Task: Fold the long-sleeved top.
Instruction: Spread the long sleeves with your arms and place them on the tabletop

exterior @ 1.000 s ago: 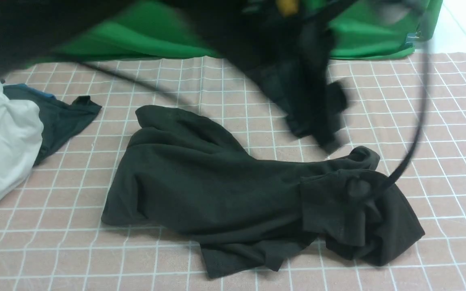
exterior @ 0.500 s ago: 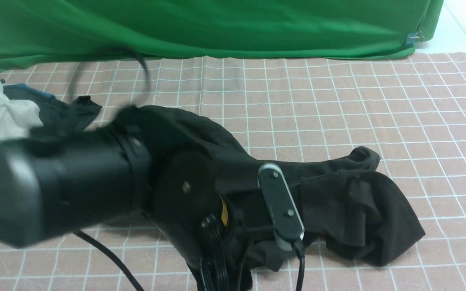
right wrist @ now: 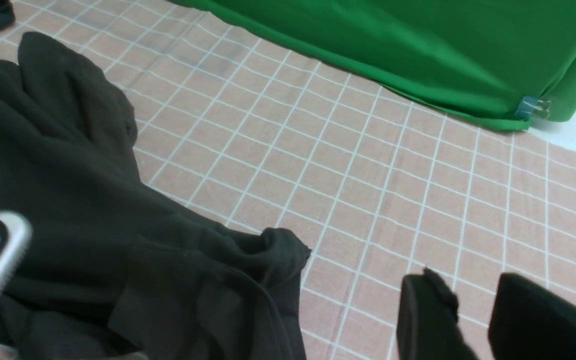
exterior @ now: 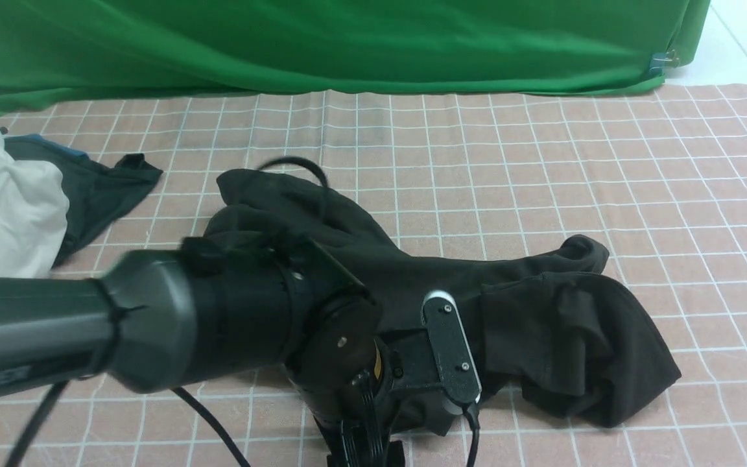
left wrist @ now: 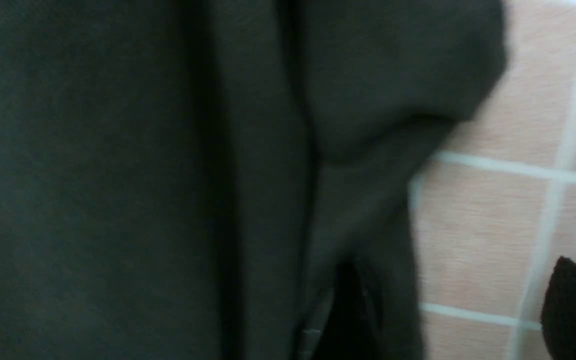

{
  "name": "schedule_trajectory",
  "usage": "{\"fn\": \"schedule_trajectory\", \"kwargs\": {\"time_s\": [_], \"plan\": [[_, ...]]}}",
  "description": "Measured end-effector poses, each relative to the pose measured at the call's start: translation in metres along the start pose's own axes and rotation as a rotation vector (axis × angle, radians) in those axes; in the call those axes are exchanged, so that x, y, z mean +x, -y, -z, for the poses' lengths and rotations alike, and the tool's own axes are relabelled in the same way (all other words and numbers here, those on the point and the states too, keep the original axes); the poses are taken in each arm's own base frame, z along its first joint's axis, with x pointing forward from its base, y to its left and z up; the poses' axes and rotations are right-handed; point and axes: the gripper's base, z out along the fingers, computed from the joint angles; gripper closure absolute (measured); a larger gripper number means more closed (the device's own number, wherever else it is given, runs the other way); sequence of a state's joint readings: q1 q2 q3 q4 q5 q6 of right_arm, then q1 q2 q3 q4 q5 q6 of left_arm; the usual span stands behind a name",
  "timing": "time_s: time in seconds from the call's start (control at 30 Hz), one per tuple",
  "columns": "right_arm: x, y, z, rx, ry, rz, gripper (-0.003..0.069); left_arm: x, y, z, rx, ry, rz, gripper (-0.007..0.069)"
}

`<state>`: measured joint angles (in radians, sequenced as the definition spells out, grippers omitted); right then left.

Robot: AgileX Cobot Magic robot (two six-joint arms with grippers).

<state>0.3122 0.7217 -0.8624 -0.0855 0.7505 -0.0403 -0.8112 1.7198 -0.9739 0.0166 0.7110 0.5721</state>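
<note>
Left arm (exterior: 153,331) dropping onto long-sleeved top's (exterior: 542,311) 6 o'clock edge; left tool (left wrist: 458,300) closing astride it; right tool (right wrist: 468,285) spread, empty.

The black top (exterior: 542,324) lies crumpled in a loose heap near the middle of the tabletop (exterior: 607,162), stretched slantwise from far left to near right. Its soft knit is bunched in thick folds at the right end and lies flatter toward the middle, with a rounded lobe reaching back at the left

No legible text or labels on the clothes.
</note>
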Motion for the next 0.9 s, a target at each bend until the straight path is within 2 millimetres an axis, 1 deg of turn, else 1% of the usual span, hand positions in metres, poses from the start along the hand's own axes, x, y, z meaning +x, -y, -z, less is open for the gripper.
{"fn": "schedule_trajectory", "kwargs": {"time_s": [0.17,0.3,0.43,0.5,0.57,0.6,0.67,0.7,0.73,0.77,0.8,0.83,0.9], "plan": [[0.000,0.000,0.000,-0.003,0.001,-0.003,0.0436,0.001,-0.005,-0.002,-0.047,-0.014,0.003,0.0221],[0.000,0.000,0.000,-0.003,0.001,-0.003,0.0436,0.001,-0.007,-0.007,-0.058,-0.017,0.002,0.0231],[0.000,0.000,0.000,-0.003,0.001,-0.003,0.0436,0.002,-0.009,-0.018,-0.043,-0.036,0.013,0.0232],[0.000,0.000,0.000,-0.003,0.001,-0.003,0.0436,0.003,-0.011,-0.019,-0.042,-0.038,0.026,0.0232],[0.000,0.000,0.000,-0.004,0.001,-0.004,0.0436,0.004,-0.013,-0.019,-0.033,-0.039,0.059,0.0251],[0.000,0.000,0.000,-0.004,0.001,-0.004,0.0436,0.006,-0.015,-0.020,-0.024,-0.037,0.095,0.0276],[0.000,0.000,0.000,-0.004,0.001,-0.004,0.0436,0.008,-0.018,-0.020,-0.007,-0.035,0.147,0.0362],[0.000,0.000,0.000,-0.004,0.001,-0.004,0.0436,0.009,-0.018,-0.020,-0.005,-0.038,0.152,0.0408],[0.000,0.000,0.000,-0.004,0.001,-0.004,0.0436,0.010,-0.019,-0.019,-0.005,-0.040,0.156,0.0473],[0.000,0.000,0.000,-0.004,0.001,-0.003,0.0436,0.010,-0.020,-0.017,-0.001,-0.046,0.157,0.0519],[0.000,0.000,0.000,-0.005,0.001,-0.004,0.0436,0.011,-0.018,-0.014,0.013,-0.063,0.162,0.0550],[0.000,0.000,0.000,-0.005,0.001,-0.005,0.0436,0.011,-0.015,-0.006,0.030,-0.078,0.164,0.0574],[0.000,-0.001,0.000,-0.015,-0.002,-0.015,0.0436,0.008,-0.009,0.017,0.045,-0.081,0.161,0.0577]]}}
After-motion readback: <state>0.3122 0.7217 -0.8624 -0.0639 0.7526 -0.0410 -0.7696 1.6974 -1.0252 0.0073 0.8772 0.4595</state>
